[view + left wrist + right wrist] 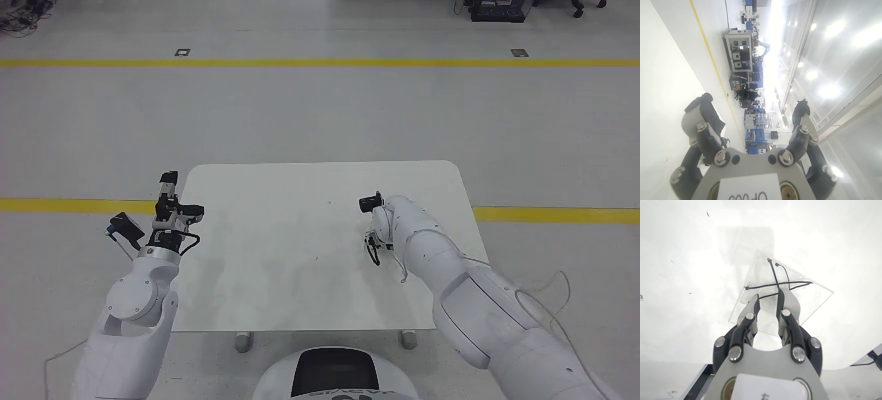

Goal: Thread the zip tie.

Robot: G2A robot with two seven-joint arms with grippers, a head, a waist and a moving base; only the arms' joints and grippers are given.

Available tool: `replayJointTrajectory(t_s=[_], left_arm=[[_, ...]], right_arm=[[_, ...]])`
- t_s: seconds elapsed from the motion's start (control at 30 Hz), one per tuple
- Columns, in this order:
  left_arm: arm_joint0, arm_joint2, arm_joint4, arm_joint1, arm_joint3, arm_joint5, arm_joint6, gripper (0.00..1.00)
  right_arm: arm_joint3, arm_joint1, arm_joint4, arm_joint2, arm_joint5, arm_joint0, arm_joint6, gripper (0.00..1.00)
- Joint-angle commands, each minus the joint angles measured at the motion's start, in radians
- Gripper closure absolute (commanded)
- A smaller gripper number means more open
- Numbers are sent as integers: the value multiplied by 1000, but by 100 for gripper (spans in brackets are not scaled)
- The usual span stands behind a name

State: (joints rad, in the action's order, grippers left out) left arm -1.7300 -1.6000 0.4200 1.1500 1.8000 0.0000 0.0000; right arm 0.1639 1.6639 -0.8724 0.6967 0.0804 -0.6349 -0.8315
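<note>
Right gripper (768, 292), right of centre in the top frame: fingers apart, directly over black zip ties (777, 283) crossed on a clear plate (808, 304). Left gripper (754, 100), beside the white table's (280, 260) left edge: fingers wide apart, holding nothing.

Even overhead light bleaches my table (300, 210) and the floor (320, 110) at twelve o'clock beyond it. Past my left wrist, ceiling lamps (830, 91) flare into glare; straight lines bow at the edges.
</note>
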Motion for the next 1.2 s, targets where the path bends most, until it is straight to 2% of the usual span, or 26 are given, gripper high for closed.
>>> replayJointTrajectory(t_s=[0.0,0.1,0.17,0.23,0.63,0.67,0.7,0.77,1.17], left_arm=[[0,0,0,0,0,0,0,0],[0,0,0,0,0,0,0,0],[0,0,0,0,0,0,0,0],[0,0,0,0,0,0,0,0],[0,0,0,0,0,0,0,0],[0,0,0,0,0,0,0,0],[0,0,0,0,0,0,0,0],[0,0,0,0,0,0,0,0],[0,0,0,0,0,0,0,0]], right_arm=[[-2,0,-1,1,5,1,1,81],[-5,1,0,3,17,0,4,91],[-7,1,1,5,22,0,4,93],[-8,1,2,7,23,0,5,99],[-2,-4,-8,11,12,5,51,100],[-2,-5,-9,12,11,6,51,98],[-3,-5,-11,12,11,7,46,87],[-2,-5,-13,12,13,7,42,78],[-5,-7,-31,12,26,6,32,79]])
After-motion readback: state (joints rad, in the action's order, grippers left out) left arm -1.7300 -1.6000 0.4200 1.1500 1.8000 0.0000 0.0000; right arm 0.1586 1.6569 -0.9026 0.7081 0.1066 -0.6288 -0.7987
